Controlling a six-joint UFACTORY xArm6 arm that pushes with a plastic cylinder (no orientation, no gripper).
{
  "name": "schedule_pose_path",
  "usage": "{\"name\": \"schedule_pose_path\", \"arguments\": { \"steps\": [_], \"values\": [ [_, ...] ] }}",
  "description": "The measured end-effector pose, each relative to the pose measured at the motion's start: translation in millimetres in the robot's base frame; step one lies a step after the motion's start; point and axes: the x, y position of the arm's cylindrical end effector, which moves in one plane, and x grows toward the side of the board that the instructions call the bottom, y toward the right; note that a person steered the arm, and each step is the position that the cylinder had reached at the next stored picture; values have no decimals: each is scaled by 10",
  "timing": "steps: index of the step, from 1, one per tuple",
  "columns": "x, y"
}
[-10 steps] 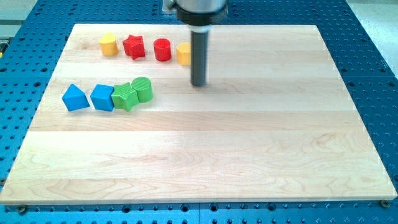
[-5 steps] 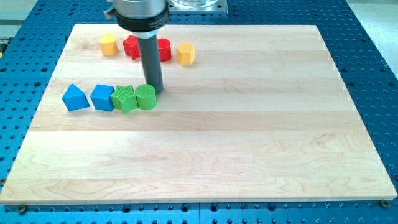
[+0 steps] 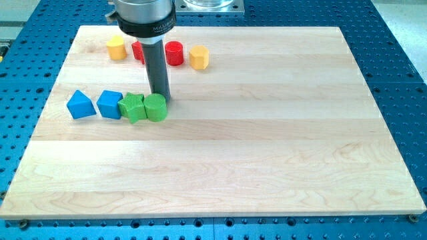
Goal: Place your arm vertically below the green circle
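Note:
The green circle (image 3: 156,107) lies on the wooden board (image 3: 267,133) at the view's left, touching a green star-like block (image 3: 134,107) on its left. My tip (image 3: 160,96) stands just above the green circle, at its upper right edge, touching or nearly touching it. The dark rod rises from there to the arm at the view's top.
Two blue blocks (image 3: 81,105) (image 3: 109,104) lie left of the green pair. Along the top are a yellow block (image 3: 117,47), a red block (image 3: 139,51) partly hidden by the rod, a red cylinder (image 3: 174,53) and a yellow block (image 3: 199,58).
My tip moved left from beside the right yellow block to the green circle's upper edge. The green circle has shifted slightly down and left.

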Motion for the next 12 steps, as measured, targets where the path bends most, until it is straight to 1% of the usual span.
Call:
{"name": "schedule_pose_path", "arguments": {
  "steps": [1, 2, 3, 4, 5, 8, 11, 12],
  "values": [
    [71, 40],
    [533, 474],
    [1046, 109],
    [1125, -301],
    [971, -301],
    [738, 148],
    [604, 262],
    [464, 315]
  ]
}}
